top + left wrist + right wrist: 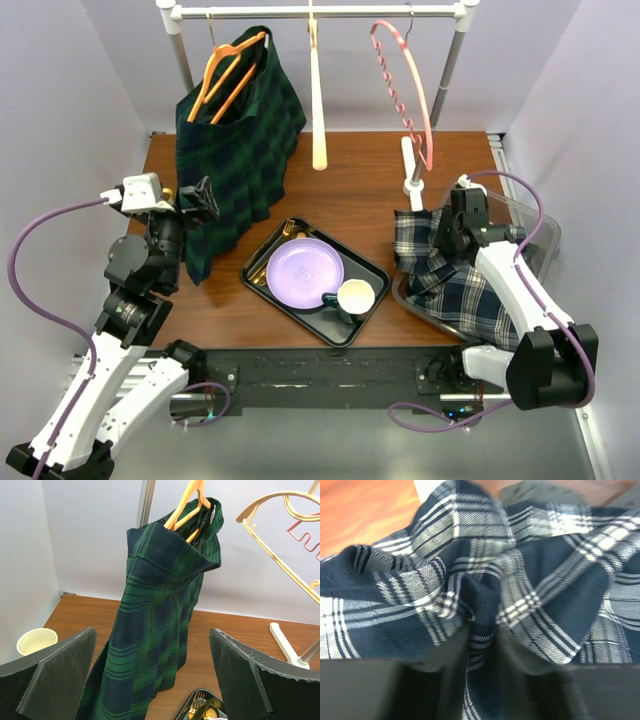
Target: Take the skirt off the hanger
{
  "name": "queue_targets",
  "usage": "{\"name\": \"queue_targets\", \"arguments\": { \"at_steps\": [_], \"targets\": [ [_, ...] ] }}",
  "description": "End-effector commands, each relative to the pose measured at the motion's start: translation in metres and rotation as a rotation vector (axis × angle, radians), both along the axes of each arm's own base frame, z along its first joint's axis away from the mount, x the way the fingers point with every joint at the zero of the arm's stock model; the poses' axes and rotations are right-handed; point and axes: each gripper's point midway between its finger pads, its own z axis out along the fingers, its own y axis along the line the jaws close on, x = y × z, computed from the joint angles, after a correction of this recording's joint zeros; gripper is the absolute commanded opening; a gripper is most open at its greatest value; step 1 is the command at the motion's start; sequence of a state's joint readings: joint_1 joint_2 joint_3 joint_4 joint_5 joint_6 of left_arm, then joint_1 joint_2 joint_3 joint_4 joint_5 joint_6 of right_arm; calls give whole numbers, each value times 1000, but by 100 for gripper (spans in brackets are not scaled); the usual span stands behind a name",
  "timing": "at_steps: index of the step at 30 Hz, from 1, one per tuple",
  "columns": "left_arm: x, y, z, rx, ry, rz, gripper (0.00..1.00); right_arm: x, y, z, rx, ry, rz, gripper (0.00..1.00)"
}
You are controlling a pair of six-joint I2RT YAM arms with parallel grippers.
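two arms work at opposite sides of the table [360, 190]. the left arm is folded up at the elbow, its wrist raised and turned toward the back. the left gripper [200, 200] has its jaws spread wide and holds nothing, facing the lower half of the green skirt [240, 150] from just beside it. that skirt hangs on the orange hanger [232, 70] from the rail [320, 12], its hem reaching down to the table. the right arm stretches forward and low. the right gripper [440, 232] is pressed into the navy and white skirt [440, 280], which lies crumpled in the clear bin [540, 235]. in the blurred wrist view its jaws look pinched on a fold.
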State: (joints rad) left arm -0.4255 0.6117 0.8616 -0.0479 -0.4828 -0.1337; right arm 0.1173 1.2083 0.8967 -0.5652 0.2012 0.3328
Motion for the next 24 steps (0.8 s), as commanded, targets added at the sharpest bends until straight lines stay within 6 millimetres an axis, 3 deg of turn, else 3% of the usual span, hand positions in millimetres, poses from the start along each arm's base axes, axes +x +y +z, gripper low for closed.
{"name": "queue_targets", "arguments": {
  "at_steps": [1, 3, 7, 9, 10, 12, 13, 15, 16, 19, 23, 24],
  "targets": [
    [-2, 8, 7, 6, -30, 33, 100, 11, -28, 20, -110, -120, -117, 22],
    [-1, 6, 8, 9, -28, 26, 100, 11, -34, 25, -137, -137, -134, 19],
    [2, 7, 20, 15, -11, 39, 98, 6, -66, 36, -285, -141, -233, 17],
    [9, 7, 17, 24, 29, 56, 98, 7, -72, 28, -309, -118, -251, 17],
    [8, 9, 26, 16, 24, 70, 98, 7, -72, 22, -306, -106, -259, 17],
    [16, 8, 20, 18, 77, 87, 98, 12, -68, 1, -268, -65, -266, 17],
    [15, 10, 32, 3, 66, 98, 98, 11, -67, -11, -261, -36, -269, 17],
    [22, 8, 29, 2, 116, 106, 98, 9, -71, -32, -267, 21, -299, 17],
    [21, 8, 43, -14, 97, 99, 98, 7, -74, -40, -266, 42, -311, 16],
    [29, 0, 59, -10, 100, 74, 98, 4, -83, -57, -243, 89, -348, 18],
    [39, -8, 75, 29, 134, 53, 97, -1, -98, -67, -193, 109, -406, 23],
    [39, -10, 87, 29, 119, 40, 97, -1, -99, -68, -183, 109, -410, 27]
  ]
}}
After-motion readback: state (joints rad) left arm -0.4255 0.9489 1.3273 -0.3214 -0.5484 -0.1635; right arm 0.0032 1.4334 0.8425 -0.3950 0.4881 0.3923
